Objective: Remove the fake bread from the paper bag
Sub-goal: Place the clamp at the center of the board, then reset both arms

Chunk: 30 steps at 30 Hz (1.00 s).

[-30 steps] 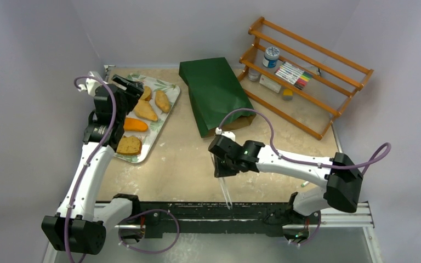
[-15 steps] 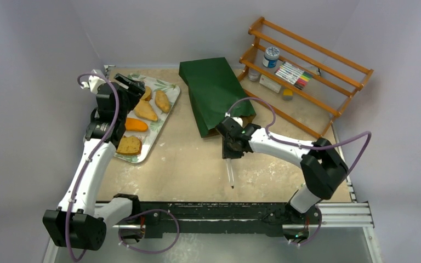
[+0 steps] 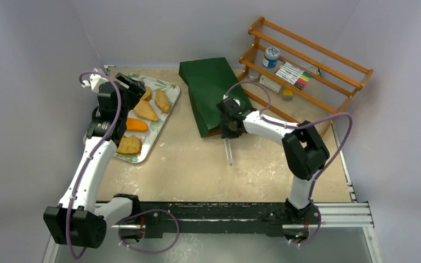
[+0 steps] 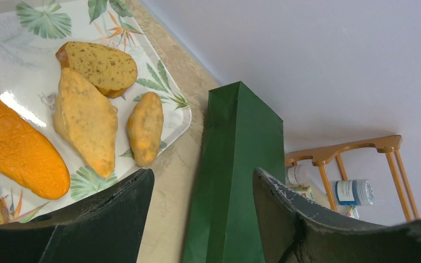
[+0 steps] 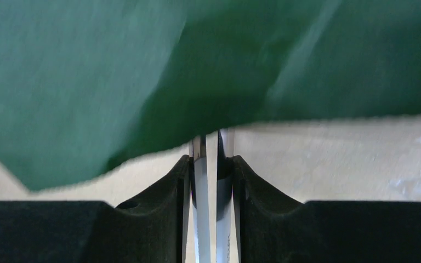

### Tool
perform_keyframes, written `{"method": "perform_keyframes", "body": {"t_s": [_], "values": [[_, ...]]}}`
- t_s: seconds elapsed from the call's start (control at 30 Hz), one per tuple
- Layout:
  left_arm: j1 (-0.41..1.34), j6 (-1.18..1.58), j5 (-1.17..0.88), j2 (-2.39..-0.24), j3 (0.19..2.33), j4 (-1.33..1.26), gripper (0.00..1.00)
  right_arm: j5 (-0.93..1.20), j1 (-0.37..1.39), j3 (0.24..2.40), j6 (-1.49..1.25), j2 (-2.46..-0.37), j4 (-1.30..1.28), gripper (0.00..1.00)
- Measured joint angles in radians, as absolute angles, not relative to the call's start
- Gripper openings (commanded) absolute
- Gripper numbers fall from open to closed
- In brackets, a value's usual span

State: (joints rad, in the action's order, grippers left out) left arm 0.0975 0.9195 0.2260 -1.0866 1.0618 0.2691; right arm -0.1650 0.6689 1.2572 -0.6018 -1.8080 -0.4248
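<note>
Right gripper (image 5: 210, 162) is clamping thin metal tongs (image 3: 228, 152) at the dark green paper bag (image 3: 211, 90).
Left gripper (image 4: 202, 174) is hovering, jaws apart, over the floral tray (image 4: 16, 55).

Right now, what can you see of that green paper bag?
The paper bag is dark green, matte and creased, lying flat on the table between the floral tray and wooden rack. Its near end is open, showing brown inside. The right gripper, jaws shut on metal tongs, sits at that mouth; contact is unclear.
</note>
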Motion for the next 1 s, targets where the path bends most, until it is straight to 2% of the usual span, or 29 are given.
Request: {"method": "perform_keyframes", "body": {"t_s": [0.13,0.43,0.47,0.5,0.73,0.9,1.0], "values": [[0.098,0.907,0.237,-1.09,1.062,0.269,0.66,-0.166,0.631,1.298,-0.552,-1.891,-0.381,0.36],[0.099,0.856,0.257,-1.089,1.031,0.253,0.68,-0.171,0.607,1.325,-0.477,-1.961,-0.296,0.62],[0.099,0.849,0.263,-1.089,1.026,0.253,0.68,-0.173,0.607,1.325,-0.472,-1.961,-0.292,0.91],[0.099,0.842,0.269,-1.088,1.021,0.255,0.69,-0.173,0.607,1.325,-0.467,-1.961,-0.285,0.99],[0.102,0.789,0.313,-1.068,1.016,0.286,0.7,-0.196,0.613,1.275,-0.45,-1.864,-0.279,1.0],[0.11,0.753,0.355,-1.05,1.019,0.319,0.71,-0.237,0.665,1.207,-0.453,-1.638,-0.296,1.0],[0.114,0.719,0.402,-1.028,1.019,0.325,0.71,-0.292,0.756,1.177,-0.479,-1.507,-0.304,1.0]]}}
